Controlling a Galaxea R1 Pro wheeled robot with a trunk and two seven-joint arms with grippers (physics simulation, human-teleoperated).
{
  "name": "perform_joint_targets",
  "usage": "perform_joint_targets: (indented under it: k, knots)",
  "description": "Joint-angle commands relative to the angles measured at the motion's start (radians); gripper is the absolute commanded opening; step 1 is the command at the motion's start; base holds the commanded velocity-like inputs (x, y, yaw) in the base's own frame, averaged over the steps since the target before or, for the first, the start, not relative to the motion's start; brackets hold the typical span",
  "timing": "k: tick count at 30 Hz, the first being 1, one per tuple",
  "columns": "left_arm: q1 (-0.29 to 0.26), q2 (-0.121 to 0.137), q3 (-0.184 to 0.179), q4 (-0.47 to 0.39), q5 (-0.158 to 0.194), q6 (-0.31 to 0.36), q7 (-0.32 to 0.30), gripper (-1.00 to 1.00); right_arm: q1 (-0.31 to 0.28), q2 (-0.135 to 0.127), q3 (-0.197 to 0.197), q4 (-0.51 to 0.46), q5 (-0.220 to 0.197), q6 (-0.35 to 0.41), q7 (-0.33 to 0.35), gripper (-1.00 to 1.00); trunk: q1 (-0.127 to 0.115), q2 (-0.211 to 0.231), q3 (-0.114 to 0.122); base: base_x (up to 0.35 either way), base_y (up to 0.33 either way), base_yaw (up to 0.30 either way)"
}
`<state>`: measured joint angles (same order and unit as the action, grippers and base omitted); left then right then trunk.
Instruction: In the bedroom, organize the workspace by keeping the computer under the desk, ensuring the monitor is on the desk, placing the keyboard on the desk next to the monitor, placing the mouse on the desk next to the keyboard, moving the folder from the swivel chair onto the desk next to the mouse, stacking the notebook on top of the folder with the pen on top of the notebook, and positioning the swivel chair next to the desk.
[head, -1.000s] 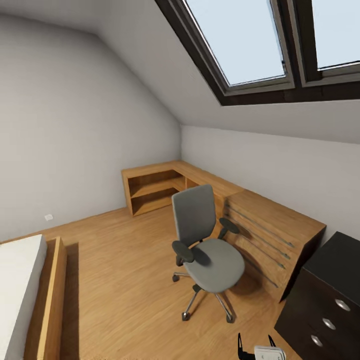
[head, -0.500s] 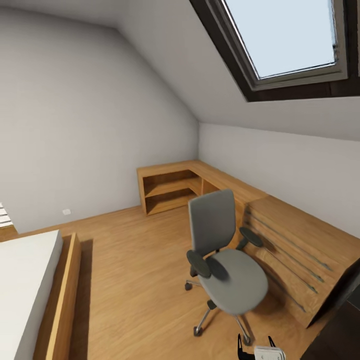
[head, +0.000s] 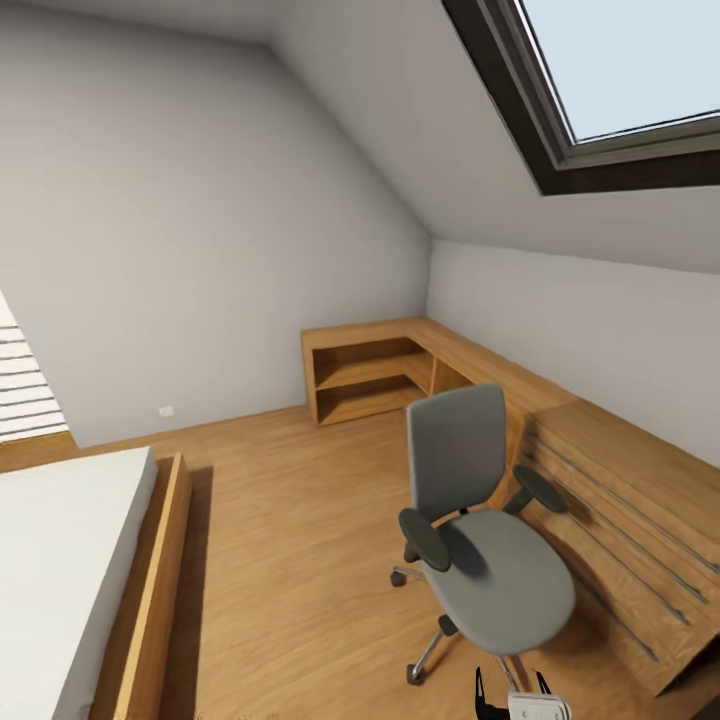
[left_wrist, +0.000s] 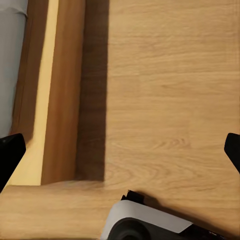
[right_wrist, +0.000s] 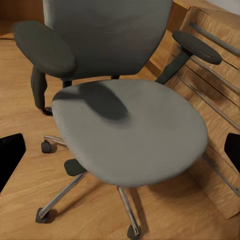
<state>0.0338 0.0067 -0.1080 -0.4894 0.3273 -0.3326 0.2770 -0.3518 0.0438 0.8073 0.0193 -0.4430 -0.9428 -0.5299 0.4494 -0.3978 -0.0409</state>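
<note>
1. Our right gripper (head: 514, 688) sits low at the bottom edge of the head view, its two black fingers (head: 480, 689) pointing up and standing apart with nothing between them. In the right wrist view the dark fingertips (right_wrist: 11, 157) show wide apart at the frame's sides.
2. Our left gripper (left_wrist: 120, 157) points down at the light-brown wooden plank floor (left_wrist: 165, 90), its black fingertips (left_wrist: 10, 152) spread wide and empty, just beside the wooden frame of the white-topped bed (left_wrist: 52, 95).
3. The grey padded swivel chair with black armrests and a chrome star base on castors (head: 480, 520) stands on the floor before us, just beside the low light-wood cabinet with long metal rails (head: 610, 500) along the right wall. Its seat (right_wrist: 132, 135) is bare and faces toward us.
4. We see a slanted skylight with a dark frame (head: 600, 90) overhead; no writing or brand can be read anywhere.
</note>
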Motion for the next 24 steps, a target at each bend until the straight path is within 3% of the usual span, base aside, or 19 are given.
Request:
perform_joint_targets:
  k: [1,24]
  knots:
    - [0.0,0.001,-0.008,-0.002,0.006,-0.003,0.008,1.0,-0.001,0.001,0.009,0.002,-0.003,-0.002,-0.005,1.0,0.001,-0.002,-0.003,0.01,0.0,0.193]
    - [0.0,0.001,-0.01,-0.001,0.009,-0.002,0.0,1.0,-0.001,0.001,0.009,0.001,-0.005,-0.003,-0.01,1.0,0.001,-0.002,-0.03,0.018,0.0,0.193]
